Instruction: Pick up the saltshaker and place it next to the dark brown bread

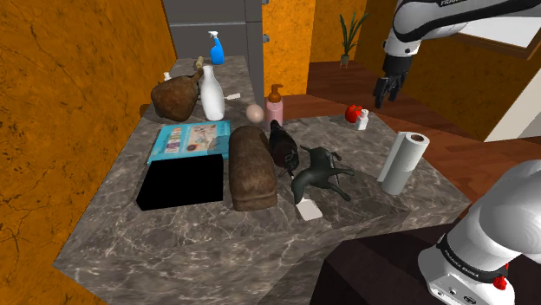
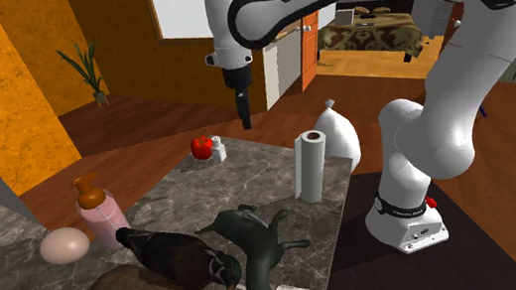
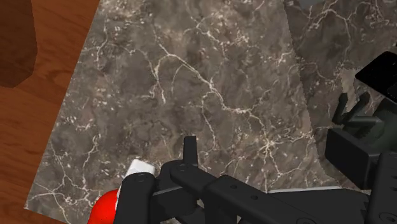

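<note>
Tool over counter corner, nr white saltshaker & red fruit

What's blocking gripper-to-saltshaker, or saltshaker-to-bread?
Nothing visible between the gripper and saltshaker; a red fruit sits beside it. Toward the bread, a bird figure and a dark animal figure stand between.

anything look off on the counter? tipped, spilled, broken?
No spill or breakage. One oddity: the block beside the dark brown bread is pure flat black, with no shading or texture, unlike everything around it. The saltshaker stands upright by a red fruit near the edge of the counter; the paper towel roll is upright too.
</note>
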Robot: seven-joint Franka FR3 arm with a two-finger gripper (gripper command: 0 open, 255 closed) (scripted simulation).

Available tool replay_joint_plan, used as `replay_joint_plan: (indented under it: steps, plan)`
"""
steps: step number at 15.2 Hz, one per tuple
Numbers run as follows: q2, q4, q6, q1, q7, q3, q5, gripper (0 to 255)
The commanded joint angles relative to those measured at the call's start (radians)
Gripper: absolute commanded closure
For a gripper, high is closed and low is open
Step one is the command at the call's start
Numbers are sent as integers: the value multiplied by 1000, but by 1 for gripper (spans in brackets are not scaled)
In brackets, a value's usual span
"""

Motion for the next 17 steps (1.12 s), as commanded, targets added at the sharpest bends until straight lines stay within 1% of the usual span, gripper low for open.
replay_joint_plan:
  steps: [1, 4, 8, 11, 14, 17]
  plan:
    - [72, 34, 45, -1, -37, -27, 10, 0]
    - [181, 96, 96, -5, -98, -63, 37, 0]
    - [333, 197, 149, -19, -184, -101, 93, 0]
    - [452, 288, 173, -38, -249, -119, 147, 0]
    - [573, 393, 185, -69, -310, -124, 204, 0]
    - [590, 384, 209, -74, -317, -120, 213, 0]
